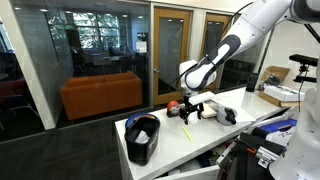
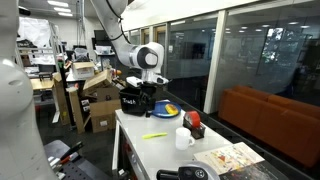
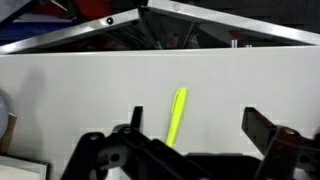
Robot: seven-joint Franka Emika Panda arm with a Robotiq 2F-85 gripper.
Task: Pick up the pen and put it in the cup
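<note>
**A:** Under the jaws, where did the pen (image 3: 176,117) lie?

**B:** Flat on the white tabletop (image 3: 60,90), inside the gap but nearer one finger than the other. The jaws were spread wide, held nothing and hung above it without touching.

**A:** And the cup (image 2: 184,138)?

**B:** Off to the side of the jaws, well apart from them and just beside a small red object (image 2: 193,121). The wrist view did not show it.

**A:** What did you think could go wrong?

**B:** Because the pen was off centre, the nearer finger would probably have reached it first. I judged that a stick so thin and round might roll or skid away before the far finger arrived. Coming down too low could also have jammed the fingertips on the tabletop.

**A:** And later?

**B:** A pinch near one end might have let the pen swing. The cup looked small and light, so a tilted pen could have caught its rim and tipped it.
</note>
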